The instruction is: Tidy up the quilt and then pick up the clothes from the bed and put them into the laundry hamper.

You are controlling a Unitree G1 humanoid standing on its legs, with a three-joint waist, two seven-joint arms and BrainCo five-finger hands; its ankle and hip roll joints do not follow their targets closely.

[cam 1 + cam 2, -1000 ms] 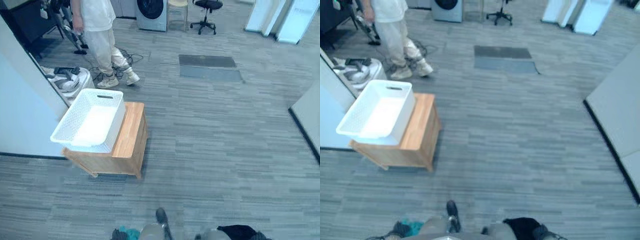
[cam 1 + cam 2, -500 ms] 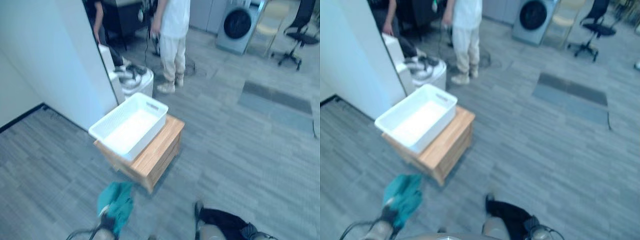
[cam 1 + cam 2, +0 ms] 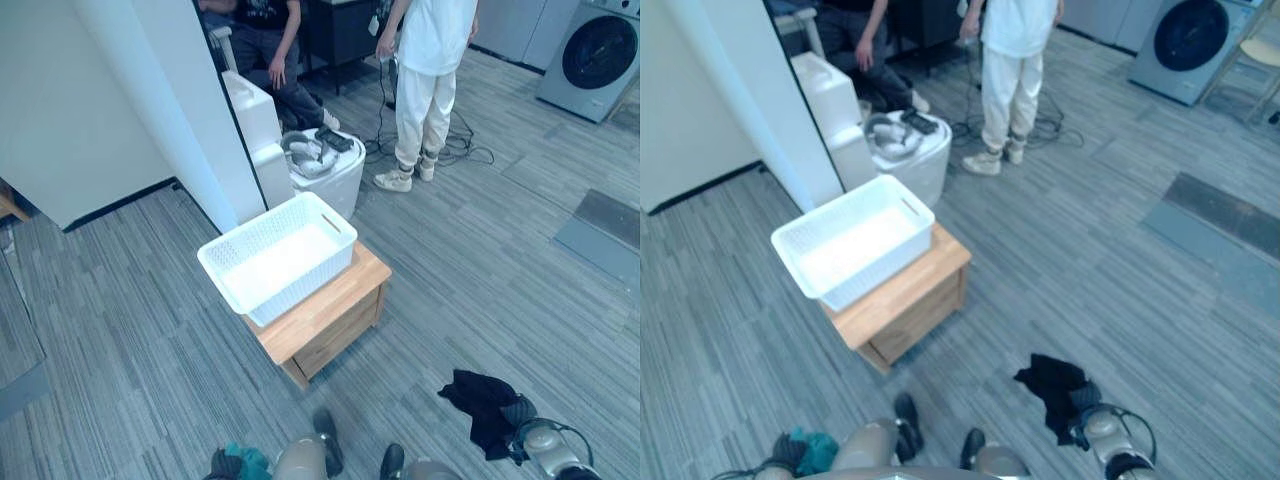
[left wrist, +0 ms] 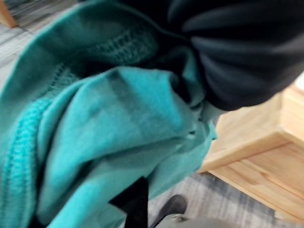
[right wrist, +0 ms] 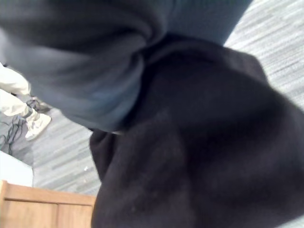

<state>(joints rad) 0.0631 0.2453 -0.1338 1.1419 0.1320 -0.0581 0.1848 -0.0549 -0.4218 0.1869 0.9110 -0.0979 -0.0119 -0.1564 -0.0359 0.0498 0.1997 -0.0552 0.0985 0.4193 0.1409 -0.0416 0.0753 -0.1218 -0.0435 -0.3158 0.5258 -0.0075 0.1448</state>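
Looks like the carry-to-hamper step: left hand bunched round a teal top, right hand round a black garment, hamper ahead of both, so next it needs to step closer and drop them in.

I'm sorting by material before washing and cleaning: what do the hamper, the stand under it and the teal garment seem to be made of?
Hamper: looks like white matte plastic, its walls perforated in a fine grid. Stand: pale wood with visible grain, probably lightly finished. Teal garment: soft fabric with a ribbed, knit-looking band along one edge, possibly fleece or sweater knit.
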